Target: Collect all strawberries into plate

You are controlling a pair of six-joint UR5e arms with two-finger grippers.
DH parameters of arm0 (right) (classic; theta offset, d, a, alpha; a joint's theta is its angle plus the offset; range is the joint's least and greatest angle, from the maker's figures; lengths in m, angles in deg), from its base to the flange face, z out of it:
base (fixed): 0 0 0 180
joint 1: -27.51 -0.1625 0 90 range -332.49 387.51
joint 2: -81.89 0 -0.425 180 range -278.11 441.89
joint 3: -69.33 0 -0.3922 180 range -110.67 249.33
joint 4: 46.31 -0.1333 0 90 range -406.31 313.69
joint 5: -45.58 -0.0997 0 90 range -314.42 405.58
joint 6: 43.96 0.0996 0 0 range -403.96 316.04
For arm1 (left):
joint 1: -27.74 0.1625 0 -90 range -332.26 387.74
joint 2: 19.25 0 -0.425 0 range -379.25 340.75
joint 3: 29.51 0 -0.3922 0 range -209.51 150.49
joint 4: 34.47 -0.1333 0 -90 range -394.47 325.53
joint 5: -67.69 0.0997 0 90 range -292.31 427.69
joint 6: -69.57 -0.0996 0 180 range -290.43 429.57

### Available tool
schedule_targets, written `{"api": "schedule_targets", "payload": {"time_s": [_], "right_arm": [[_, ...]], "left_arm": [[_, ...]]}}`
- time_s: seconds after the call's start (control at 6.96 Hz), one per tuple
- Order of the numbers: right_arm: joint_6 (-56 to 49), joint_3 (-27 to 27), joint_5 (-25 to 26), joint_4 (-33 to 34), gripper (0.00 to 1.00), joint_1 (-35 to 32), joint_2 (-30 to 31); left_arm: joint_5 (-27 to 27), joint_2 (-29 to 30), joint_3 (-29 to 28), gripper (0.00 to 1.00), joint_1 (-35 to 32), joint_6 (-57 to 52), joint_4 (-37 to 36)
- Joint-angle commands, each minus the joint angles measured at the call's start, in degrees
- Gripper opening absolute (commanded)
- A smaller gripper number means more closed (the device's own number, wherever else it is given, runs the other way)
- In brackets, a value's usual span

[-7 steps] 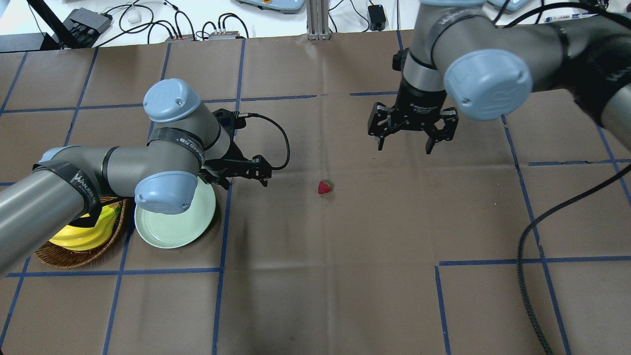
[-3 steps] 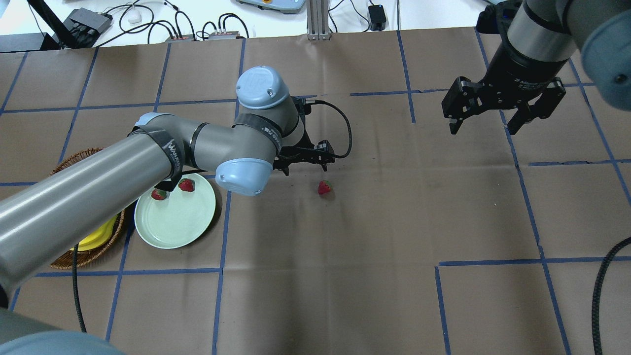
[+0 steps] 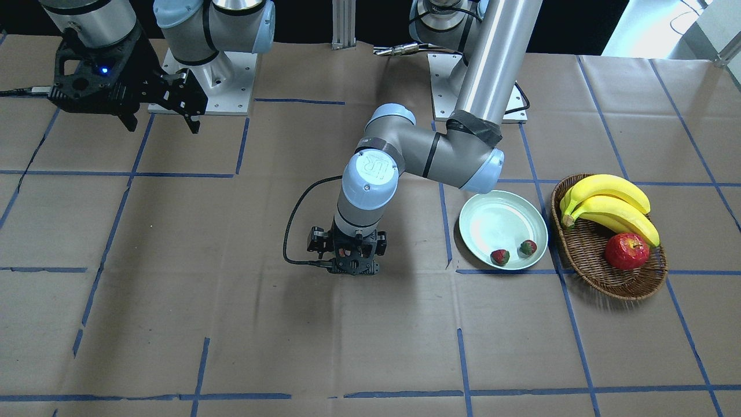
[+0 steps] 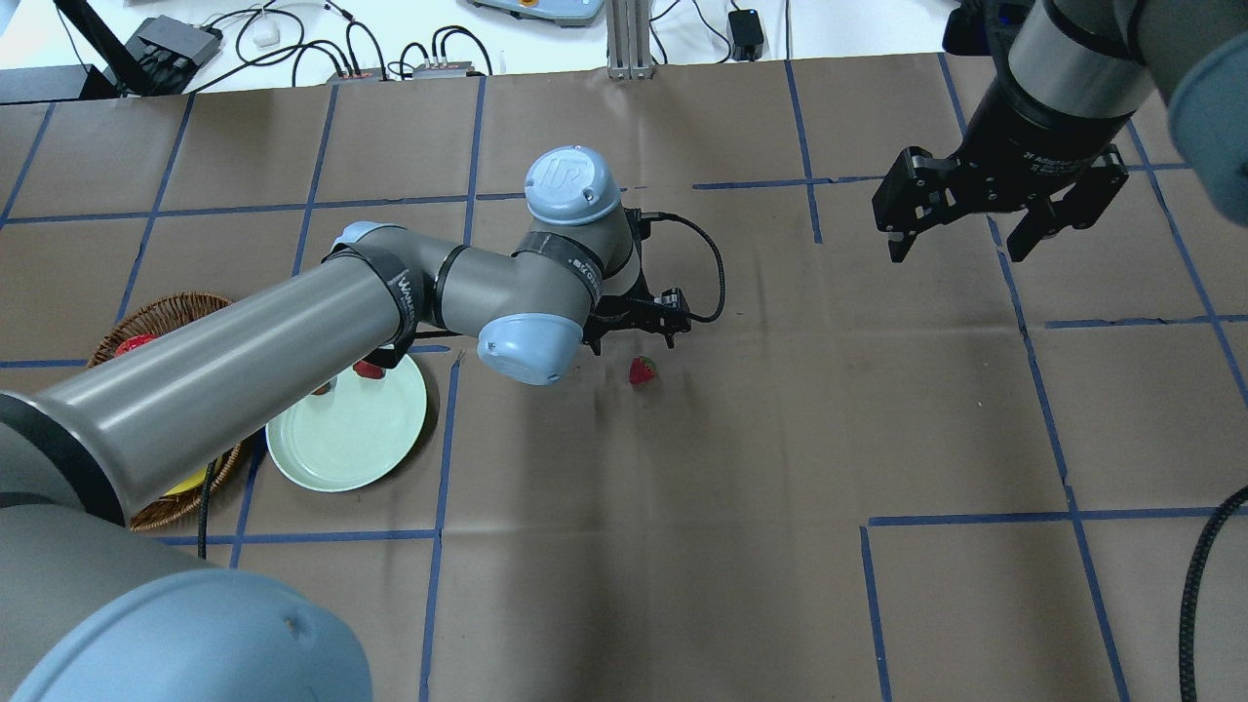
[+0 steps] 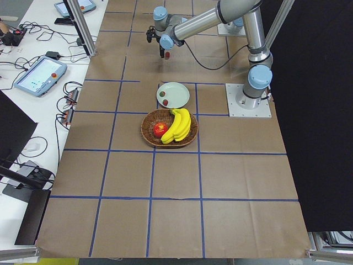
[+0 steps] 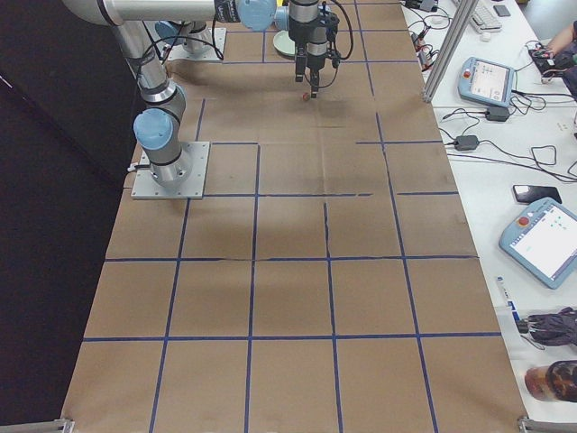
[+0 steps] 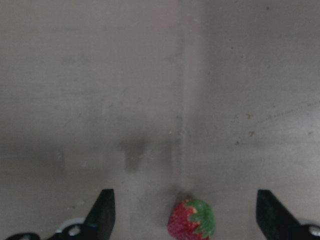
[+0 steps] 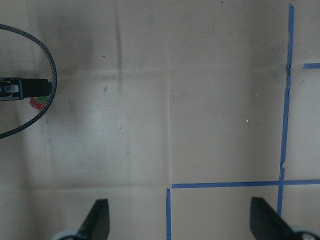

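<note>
Basket [image 3: 637,293] beside plate [image 3: 496,221] (bananas [image 3: 609,200], apple [image 3: 625,252] inside)

Overhead from behind, front view opposite, end views distant, wrist cameras nearest (looking down), both showing one strawberry [image 7: 191,220].

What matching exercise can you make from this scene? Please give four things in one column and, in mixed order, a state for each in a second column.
Things
1. left hand
2. right hand
3. plate
4. basket

States
A. holds bananas and an apple
B. open, close to the single strawberry
C. holds two strawberries
D. open, far from all the fruit

Pairs: 1-B, 2-D, 3-C, 4-A
</note>
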Motion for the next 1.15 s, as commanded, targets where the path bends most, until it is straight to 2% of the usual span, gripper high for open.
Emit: {"api": "schedule_targets", "payload": {"time_s": [0.0,0.29,0.43,0.57,0.72,0.86,1.01], "right_arm": [[0.05,-0.12,1.38,0.59,1.00,-0.24,-1.37],[-0.04,-1.60,1.93,0.50,1.00,-0.33,-2.08],[-0.13,-3.52,1.84,-0.28,1.00,-0.33,-3.13],[-0.21,-3.63,1.32,-0.20,1.00,-0.59,-3.32],[-0.21,-3.63,1.31,-0.29,1.00,-1.03,-3.40],[-0.21,-3.54,1.22,-0.03,1.00,-1.82,-3.41],[-0.21,-3.54,1.31,-0.03,1.00,-1.82,-3.41]], "left_arm": [[0.10,0.28,0.43,0.99,-0.08,0.12,0.27],[0.02,0.63,0.26,0.90,-0.08,0.12,0.53],[-0.16,0.46,0.26,0.79,-0.08,0.12,0.88],[-0.33,0.63,0.26,0.56,-0.17,0.12,1.14],[-0.42,0.46,0.26,0.38,-0.26,0.12,1.67],[-0.51,0.46,0.26,0.33,-0.52,0.12,1.67],[-0.51,0.46,0.34,0.36,-0.61,0.12,1.76]]}}
